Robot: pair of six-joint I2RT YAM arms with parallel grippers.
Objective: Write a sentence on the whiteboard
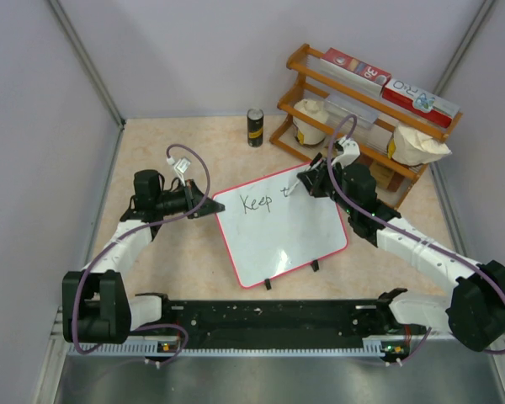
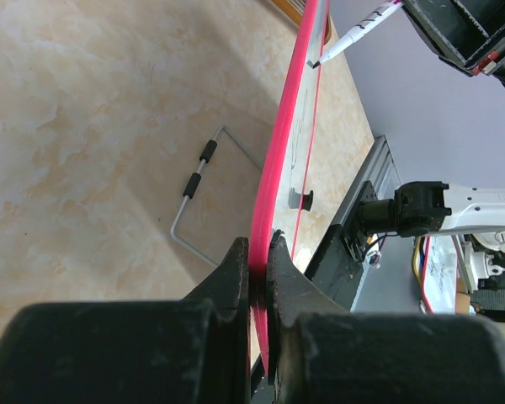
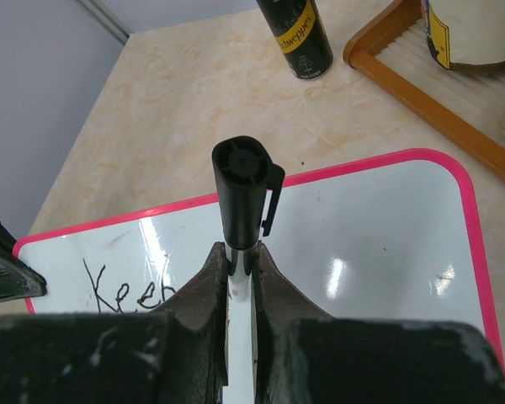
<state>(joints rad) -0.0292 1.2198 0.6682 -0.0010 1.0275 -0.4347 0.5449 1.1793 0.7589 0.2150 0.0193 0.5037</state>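
While the top view looks down, the board [image 1: 286, 240] lies askew mid-bench [image 1: 194, 257], its sentence [image 1: 265, 202] reading "Keep t". The left pincer [image 1: 210, 207] meets the board's left corner. The right pincer [image 1: 305, 182] hangs over the far edge with a marker [image 1: 293, 190]. Left wrist: jaws clenched on the pink rim, with the marker tip at the board's face beyond. Right wrist: jaws clamped on the marker's barrel, black cap up, to the right of "Kee". A can [image 3: 296, 34] stands beyond.

top: overhead, far | wrists: close, low-angle | shared: whiteboard [image 1: 286, 240]
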